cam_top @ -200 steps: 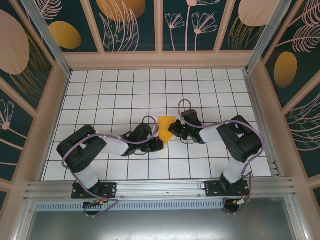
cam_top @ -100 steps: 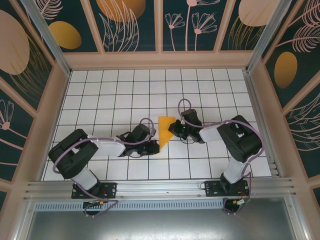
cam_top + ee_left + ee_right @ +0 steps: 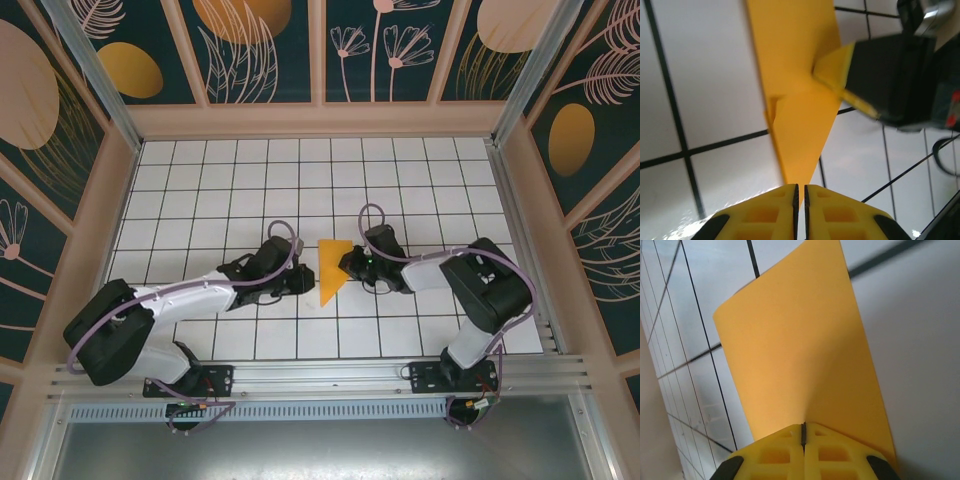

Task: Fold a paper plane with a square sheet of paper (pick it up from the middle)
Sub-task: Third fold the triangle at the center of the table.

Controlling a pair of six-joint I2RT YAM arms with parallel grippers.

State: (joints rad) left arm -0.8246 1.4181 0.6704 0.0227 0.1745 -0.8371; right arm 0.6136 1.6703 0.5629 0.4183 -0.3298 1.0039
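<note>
**A:** Where does the job stand?

**B:** Mid-fold, as I judge it. Inside the leafy wallpaper panels (image 3: pixel 260 50), near the middle of the white grid table (image 3: pixel 200 180), the square sheet of paper (image 3: pixel 331 268) is already a creased, tapering wedge, not yet the paper plane. It sits between my two arms, wide end toward the far wall, point toward my bases. I cannot tell whether it touches the tiles.

**A:** Who has it?

**B:** My right claw (image 3: pixel 348 265) is clamped tight on the sheet's right side. In its wrist view, the paper rises straight out of the closed seam. My left claw (image 3: pixel 304 283) sits at the left edge, jaws all but together, and the wedge's narrow tip lies beyond and below them.

**A:** Next move?

**B:** Probably another lengthwise crease. The right must hold firm while the left takes a sure hold on the free edge and carries it over without tugging. Paper this thin would likely buckle or tear.

**A:** Anything in the way?

**B:** Mostly myself. Both wrists crowd the sheet, nearly nose to nose, and the purple cables (image 3: pixel 285 232) loop above them. The smallest worry is a little kink (image 3: pixel 771 104) on the paper's edge, which could throw the crease off.
</note>
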